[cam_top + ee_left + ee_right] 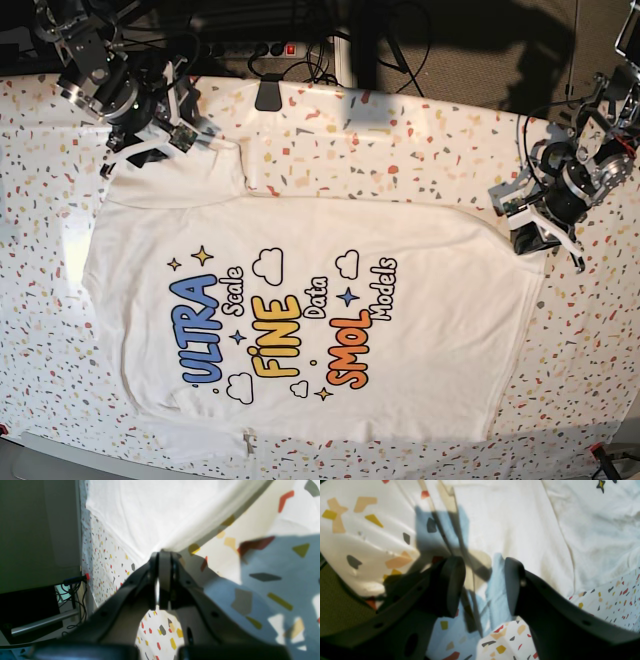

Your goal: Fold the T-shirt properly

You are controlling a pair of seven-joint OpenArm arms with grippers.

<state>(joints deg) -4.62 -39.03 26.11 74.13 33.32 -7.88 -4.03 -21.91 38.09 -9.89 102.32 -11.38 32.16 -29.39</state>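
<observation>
- The surface [420, 150] wears a white cover strewn with small red, yellow, orange and grey speckles.
- A black clip-like object [268, 95] sits at the far edge of the surface, in the base view.
- Behind that edge lies a dark power strip with a red switch [290, 47], among black cables [320, 62].
- In the left wrist view, a red-tipped plug [86, 576] and tangled dark wires [72, 597] hang beside the cover's edge, with a metal bar [42, 623] below them.
</observation>
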